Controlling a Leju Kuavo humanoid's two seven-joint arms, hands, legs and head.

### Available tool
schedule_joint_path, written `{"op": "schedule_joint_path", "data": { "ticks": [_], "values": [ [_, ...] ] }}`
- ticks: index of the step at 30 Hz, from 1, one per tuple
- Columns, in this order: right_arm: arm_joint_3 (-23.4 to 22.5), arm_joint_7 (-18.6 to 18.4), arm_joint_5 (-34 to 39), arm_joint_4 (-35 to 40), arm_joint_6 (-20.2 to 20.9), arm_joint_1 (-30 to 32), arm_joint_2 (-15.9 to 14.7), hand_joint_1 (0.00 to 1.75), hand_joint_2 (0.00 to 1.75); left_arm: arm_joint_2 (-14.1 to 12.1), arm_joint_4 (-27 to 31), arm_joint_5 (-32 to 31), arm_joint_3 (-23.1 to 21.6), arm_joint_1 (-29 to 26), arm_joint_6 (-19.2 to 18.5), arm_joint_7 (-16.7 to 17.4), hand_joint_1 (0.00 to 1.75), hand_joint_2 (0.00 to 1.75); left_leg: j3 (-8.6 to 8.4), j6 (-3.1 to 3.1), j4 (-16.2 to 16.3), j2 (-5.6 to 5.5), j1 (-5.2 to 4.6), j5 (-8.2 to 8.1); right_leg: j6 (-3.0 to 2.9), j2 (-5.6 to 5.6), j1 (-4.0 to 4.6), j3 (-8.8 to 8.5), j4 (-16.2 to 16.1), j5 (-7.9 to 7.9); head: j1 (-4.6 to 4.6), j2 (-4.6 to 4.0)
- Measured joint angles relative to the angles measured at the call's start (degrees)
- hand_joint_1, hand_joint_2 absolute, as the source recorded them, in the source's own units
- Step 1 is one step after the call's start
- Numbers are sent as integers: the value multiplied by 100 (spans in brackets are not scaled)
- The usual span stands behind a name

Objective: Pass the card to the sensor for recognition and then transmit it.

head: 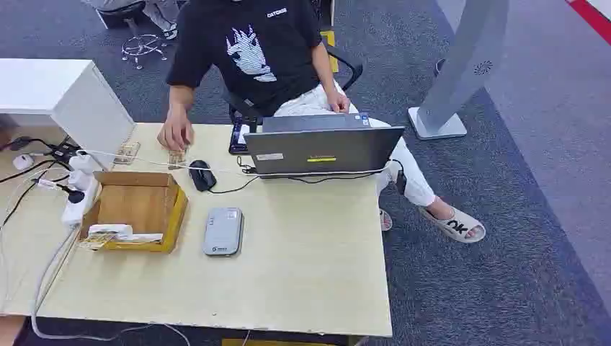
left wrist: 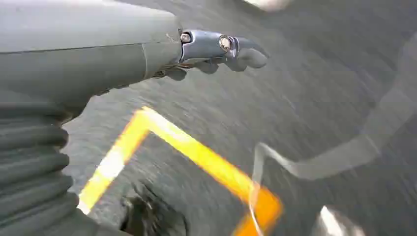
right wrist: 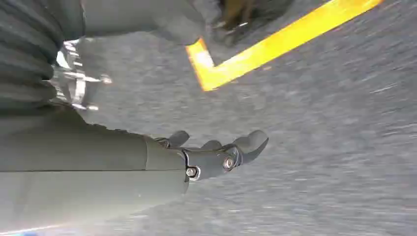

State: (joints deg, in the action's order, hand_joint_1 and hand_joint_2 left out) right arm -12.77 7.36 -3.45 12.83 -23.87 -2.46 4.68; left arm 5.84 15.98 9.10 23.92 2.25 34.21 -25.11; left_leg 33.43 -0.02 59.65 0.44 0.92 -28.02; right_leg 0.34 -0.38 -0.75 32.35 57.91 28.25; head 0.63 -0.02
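Grey blur hides floor detail; left hand (left wrist: 216,51) and right hand (right wrist: 216,155) hang spread, empty.

Light wood table (head: 310,267), cardboard box (head: 137,209), grey sensor (head: 222,231), mouse (head: 202,175), laptop (head: 320,148), pwr strip (head: 76,194)

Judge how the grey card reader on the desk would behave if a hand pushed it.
The grey card reader lies flat and low on the smooth desk, so it would probably slide, not tip. Its rounded casing looks rigid. No cable visibly anchors it, so it may shift easily.
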Motion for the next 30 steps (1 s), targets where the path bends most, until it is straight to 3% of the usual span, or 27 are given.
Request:
{"op": "schedule_joint_path", "data": {
  "ticks": [1, 2, 5, 7, 10, 12, 15, 21, 26, 30],
  "values": [
    [-50, -190, 44, -24, -50, 13, 0, 0, 175, -9, -7, -196, 190, -30, 232, 11, 0, 0, 2, 0, 0, 0, 0, 0, 0, 0, 0, 2, 0, 1, 0, 0],
    [-103, -372, 46, -41, -104, 25, 0, 0, 175, -18, -9, -632, 542, -52, 391, 11, 0, 175, 2, 0, 0, 0, 1, 0, 0, -1, 0, 5, 0, 2, -2, 0],
    [-181, -949, -75, -94, -315, 74, 0, 0, 175, 96, 188, -3176, 2194, -12, 553, 140, 0, 175, 4, 0, 0, 0, 1, 0, 1, -1, 0, 8, 0, 3, -2, 0],
    [-181, -1286, -223, -129, -422, 99, 2, 0, 175, 203, 424, -4247, 3571, 81, 559, 155, 0, 175, 3, -1, -1, 6, 1, 0, 0, 5, 0, 7, 0, 2, -2, 0],
    [-181, -1418, -356, -157, -433, 124, 18, 0, 175, 339, 802, -3882, 4774, 156, 564, 89, 0, 175, -6, -5, -1, 25, 0, -3, -1, 23, 0, 6, 0, 1, 0, 0],
    [-181, -1418, -383, -159, -430, 128, 39, 0, 175, 393, 927, -3648, 5202, 173, 572, -5, 0, 175, -4, -4, -1, 21, 0, -3, -1, 20, 0, 6, 0, 1, 0, 0],
    [-177, -1344, -477, -159, -348, 112, 61, 0, 175, 409, 968, -2807, 5781, 211, 579, -451, 0, 175, -3, -4, 0, 7, 0, -2, 0, 5, -1, 2, 0, 1, -2, 0],
    [-170, -1193, -551, -159, -249, 90, 101, 0, 175, 466, 1442, -2501, 6143, 291, 579, -1407, 0, 175, -5, -4, -1, 5, 3, -2, -1, 4, 1, 0, 1, 1, 0, 0],
    [-159, -1182, -577, -159, -219, 86, 131, 0, 175, 813, 2934, -2143, 5983, 267, 487, -1517, 0, 175, -7, -5, -1, 5, 5, -1, -1, 5, 3, -3, 3, 1, -2, 0],
    [-159, -1217, -612, -164, -140, 85, 164, 0, 175, 1078, 4200, -1390, 5504, 6, -14, -1517, 0, 175, -6, -5, -1, 6, 7, -2, -1, 6, 5, -3, 3, 2, 2, 0]
  ]
}}
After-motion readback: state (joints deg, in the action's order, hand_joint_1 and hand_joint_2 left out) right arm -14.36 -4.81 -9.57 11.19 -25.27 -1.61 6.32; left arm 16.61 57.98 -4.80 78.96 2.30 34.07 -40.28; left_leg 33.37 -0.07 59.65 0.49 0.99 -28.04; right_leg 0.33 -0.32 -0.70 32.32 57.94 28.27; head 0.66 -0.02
